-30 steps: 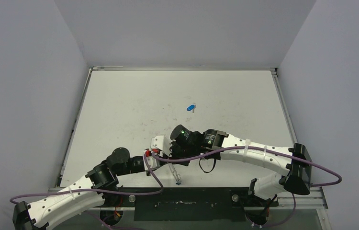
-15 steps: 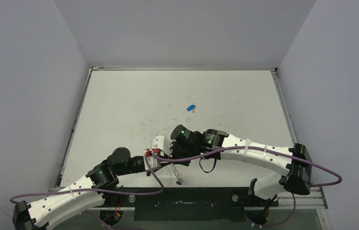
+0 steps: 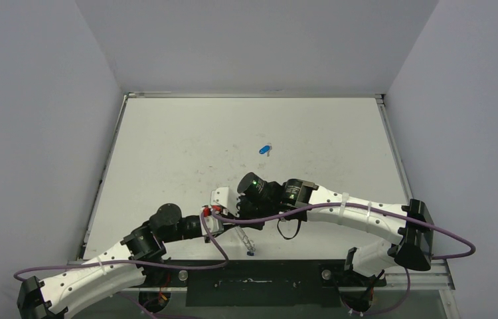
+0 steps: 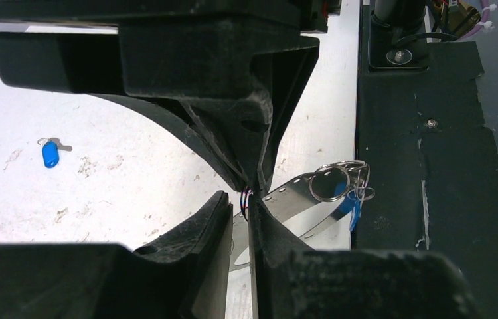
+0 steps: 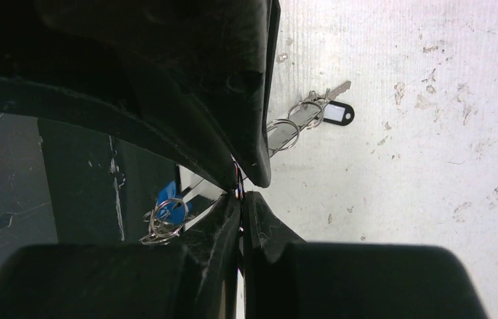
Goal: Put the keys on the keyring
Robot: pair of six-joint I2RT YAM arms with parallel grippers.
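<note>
Scuffed white table (image 3: 166,146), plain grey walls (image 3: 34,133), left gripper (image 4: 249,196) slightly open at the silver keyring and right gripper (image 5: 240,193) pinched closed on it, one blue key (image 3: 264,149) lying well apart.

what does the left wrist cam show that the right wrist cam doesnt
Only the left wrist view shows a loose blue key lying by itself on the white table. Only the right wrist view shows a black-headed key next to two small rings. Both show the silver keyring with a hanging blue key among its rings.
</note>
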